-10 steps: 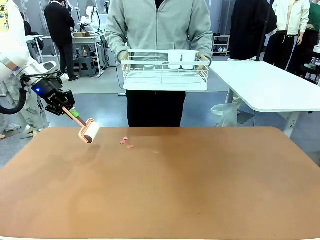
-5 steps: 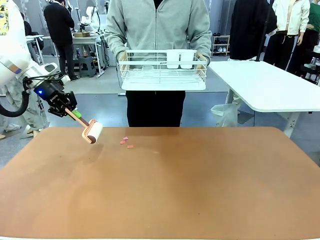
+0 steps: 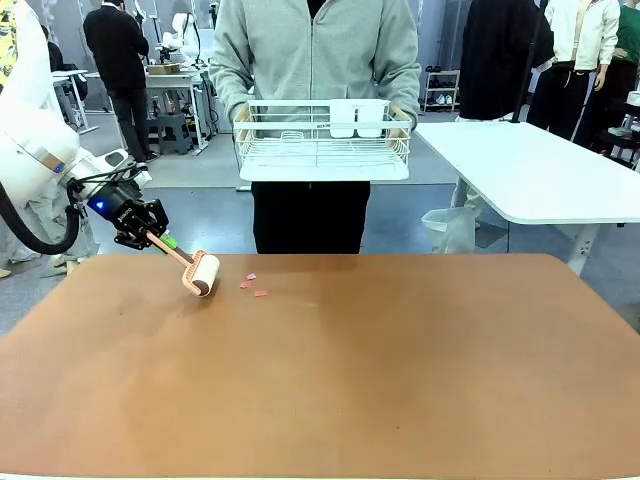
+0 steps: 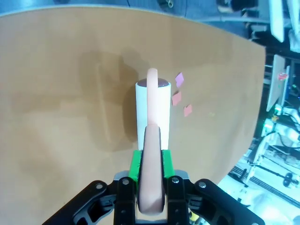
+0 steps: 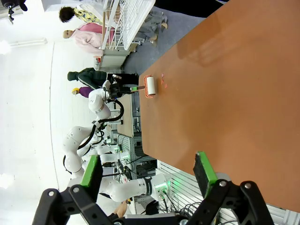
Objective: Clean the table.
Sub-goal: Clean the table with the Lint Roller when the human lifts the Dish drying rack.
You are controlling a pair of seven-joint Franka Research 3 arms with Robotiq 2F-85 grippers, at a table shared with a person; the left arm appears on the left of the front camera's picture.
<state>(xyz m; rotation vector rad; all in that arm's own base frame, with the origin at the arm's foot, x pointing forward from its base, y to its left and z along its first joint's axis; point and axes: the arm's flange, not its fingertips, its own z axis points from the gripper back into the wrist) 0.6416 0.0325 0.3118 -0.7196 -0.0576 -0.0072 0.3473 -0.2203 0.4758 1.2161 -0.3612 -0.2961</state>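
The reddish-brown table (image 3: 330, 380) spans the front view. Near its far left edge my left gripper (image 3: 150, 235) is shut on the orange handle of a lint roller (image 3: 201, 275), whose white roll rests on or just over the tabletop. In the left wrist view the handle (image 4: 151, 173) runs up between my green pads to the roll (image 4: 153, 112). Three small pink paper scraps (image 3: 252, 285) lie just right of the roll; they are also beside it in the wrist view, scraps (image 4: 179, 96). My right gripper (image 5: 147, 176) hangs open above the table's edge, holding nothing.
A person across the table holds a white wire dish rack (image 3: 322, 140) with a white cup holder in both hands, above the far edge. A white-topped table (image 3: 540, 170) stands at the back right. Other people stand farther off.
My left gripper has carried the roller down and to the right, nearer the pink scraps and onto the tabletop. The person has shifted the rack slightly left.
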